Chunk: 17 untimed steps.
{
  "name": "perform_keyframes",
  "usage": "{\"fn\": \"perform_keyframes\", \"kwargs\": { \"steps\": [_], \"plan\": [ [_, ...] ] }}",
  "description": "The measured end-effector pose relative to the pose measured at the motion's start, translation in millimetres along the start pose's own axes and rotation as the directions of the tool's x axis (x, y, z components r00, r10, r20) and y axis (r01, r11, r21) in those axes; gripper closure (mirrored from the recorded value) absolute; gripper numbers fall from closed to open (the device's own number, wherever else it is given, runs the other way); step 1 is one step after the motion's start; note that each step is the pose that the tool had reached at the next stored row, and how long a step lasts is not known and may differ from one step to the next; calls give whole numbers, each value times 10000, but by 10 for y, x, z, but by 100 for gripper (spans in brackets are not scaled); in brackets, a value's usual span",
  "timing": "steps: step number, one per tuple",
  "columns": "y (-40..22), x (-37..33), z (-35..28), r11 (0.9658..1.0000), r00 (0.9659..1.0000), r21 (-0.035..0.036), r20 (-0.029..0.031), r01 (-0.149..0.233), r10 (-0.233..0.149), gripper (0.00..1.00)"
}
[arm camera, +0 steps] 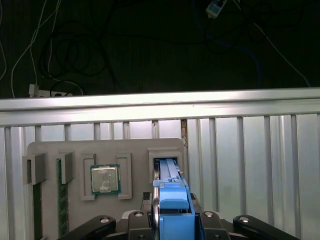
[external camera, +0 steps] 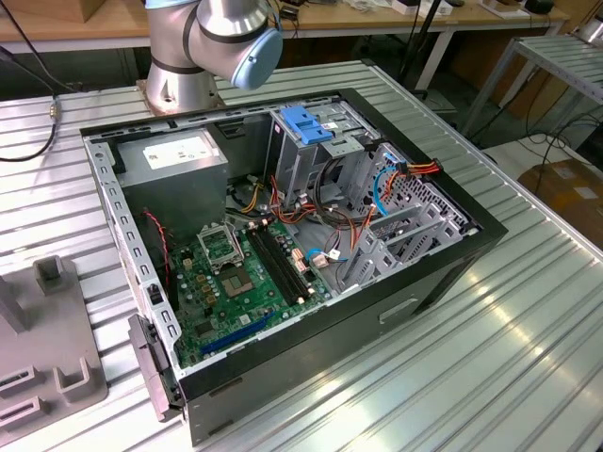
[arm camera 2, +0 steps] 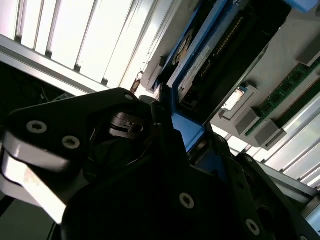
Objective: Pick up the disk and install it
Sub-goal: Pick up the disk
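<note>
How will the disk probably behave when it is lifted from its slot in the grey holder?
The disk looks rigid, a flat body with blue plastic rails, so it likely will not bend. Standing on edge in the holder, it may tip once free.

A: Arm (external camera: pixel 219 26), exterior view. Finish?
B: Brushed silver-grey, round joint housings. One housing closed by a pale blue cap (external camera: pixel 257 54). Flared round base (external camera: pixel 173 90), same grey.
A: Gripper (arm camera: pixel 171 216), both wrist views?
B: Matt black linkage plates (arm camera 2: pixel 75 135), rounded corners, slight sheen at the edges. Round silver screw heads (arm camera 2: pixel 36 127) set flush in them; same heads noted in the first wrist view. One pale silver-white link (arm camera 2: pixel 25 175) beside the black plate.
</note>
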<state>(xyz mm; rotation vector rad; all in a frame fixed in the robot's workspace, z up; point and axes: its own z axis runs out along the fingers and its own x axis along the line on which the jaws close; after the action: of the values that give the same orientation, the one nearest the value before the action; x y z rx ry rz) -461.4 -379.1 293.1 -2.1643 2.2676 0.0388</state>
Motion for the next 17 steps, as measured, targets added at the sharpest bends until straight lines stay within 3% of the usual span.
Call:
{"fn": "perform_keyframes", "kwargs": {
  "steps": [7, 11, 17],
  "plan": [
    [-1, 0, 2, 10000, 10000, -1, -1, 19, -19, 63],
    [-1, 1, 4, 9994, 9994, -8, -4, 349, -349, 63],
    [-1, 1, 4, 9993, 9993, -8, -5, 381, -381, 63]
  ]
}}
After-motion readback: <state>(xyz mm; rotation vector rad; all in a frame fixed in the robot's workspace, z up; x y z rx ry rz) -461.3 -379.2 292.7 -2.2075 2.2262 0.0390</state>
